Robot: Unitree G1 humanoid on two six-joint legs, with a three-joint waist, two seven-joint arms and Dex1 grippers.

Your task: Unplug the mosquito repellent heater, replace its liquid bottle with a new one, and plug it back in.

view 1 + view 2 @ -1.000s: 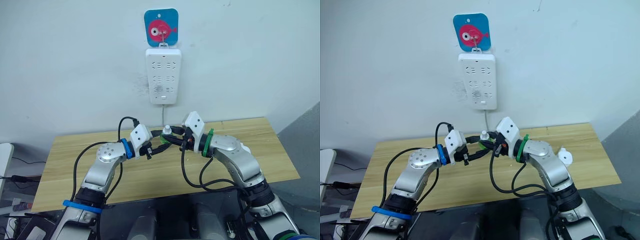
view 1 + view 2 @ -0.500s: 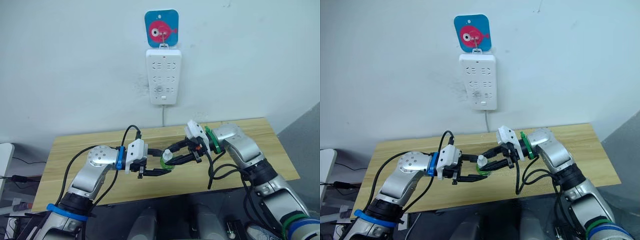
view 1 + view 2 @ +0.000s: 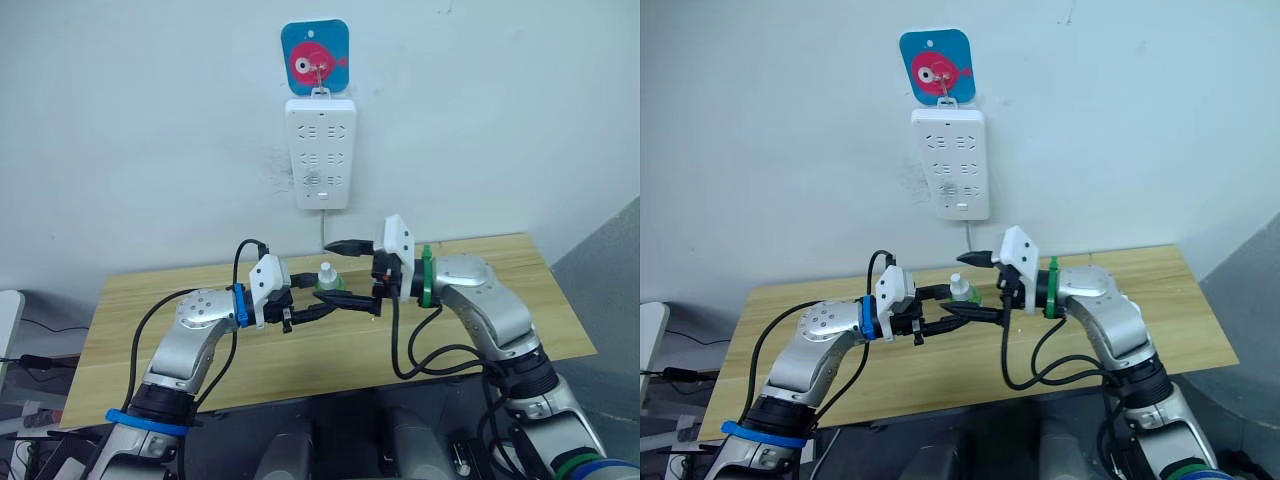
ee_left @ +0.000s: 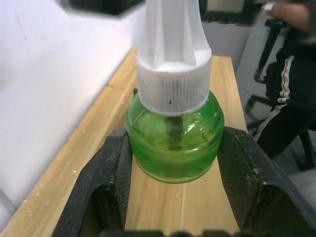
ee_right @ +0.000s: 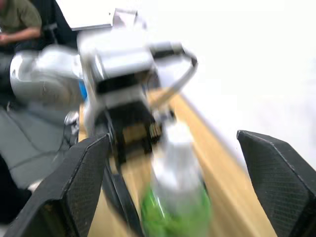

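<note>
Wooden table [image 3: 540, 300] under wall power strip [image 3: 321, 153]; left hand [image 3: 330, 297] clamps capped bottle [image 3: 326, 281], right hand [image 3: 345, 270] apart.

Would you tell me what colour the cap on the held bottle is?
White, on the green bottle; clearest in the left wrist view.

Setting: robot test lab or office looking likely | bare white wall [image 3: 150, 120] carrying a hanging white power strip [image 3: 321, 154] under a fish sticker [image 3: 315, 60] | plain wooden bench [image 3: 520, 290] standing against it | person [image 4: 291, 94] sitting on an office chair nearby
</note>
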